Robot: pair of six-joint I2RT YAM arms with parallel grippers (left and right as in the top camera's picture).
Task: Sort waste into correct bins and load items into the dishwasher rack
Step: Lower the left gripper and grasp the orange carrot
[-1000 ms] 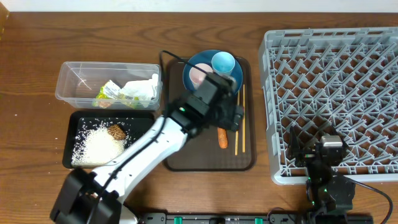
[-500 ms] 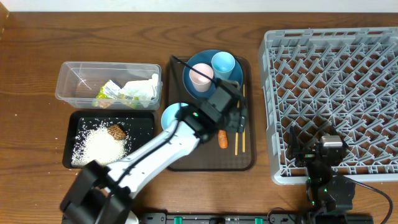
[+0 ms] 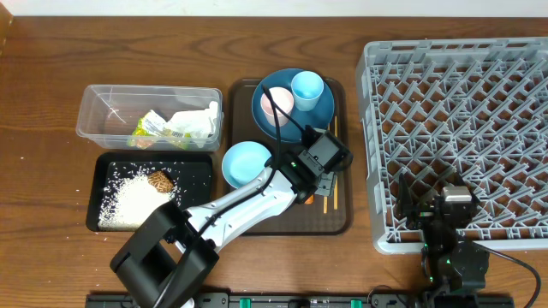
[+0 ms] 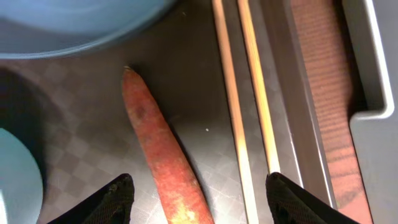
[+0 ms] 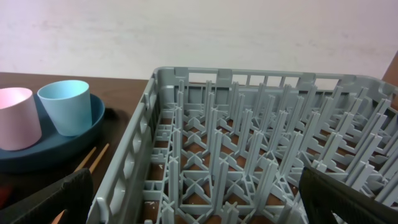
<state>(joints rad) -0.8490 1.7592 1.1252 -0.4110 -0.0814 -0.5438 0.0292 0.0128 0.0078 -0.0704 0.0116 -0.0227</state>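
Left gripper (image 4: 200,200), wrist view: two dark fingertips (image 4: 119,196) spread apart, one to each side of the orange carrot-like piece (image 4: 160,146), with clear gaps between it and them. The piece's lower end is cut off by the frame edge. The chopsticks (image 4: 233,112) lie just inside the right-hand fingertip, parallel to each other. All rest on the brown tray (image 4: 74,106). Beyond the piece's tip is the rim of the dark-blue plate (image 4: 74,18); outside the left-hand fingertip, an arc of the light-blue bowl (image 4: 15,180). In the overhead view the left gripper (image 3: 322,176) covers the carrot-like piece, so only the wrist view shows it plainly. That view alone shows the clear tub (image 3: 103,107) with wrappers (image 3: 175,127) and the black tray (image 3: 197,175) with rice-like crumbs (image 3: 128,201) and a brown lump (image 3: 160,180), well apart from the fingers. Right gripper (image 5: 205,205): fingers spread wide, nothing between them, above the near edge of the dishwasher rack (image 5: 249,155); its fingertips are cropped. To its left stand the white-pink cup (image 5: 13,118) and light-blue cup (image 5: 64,106).
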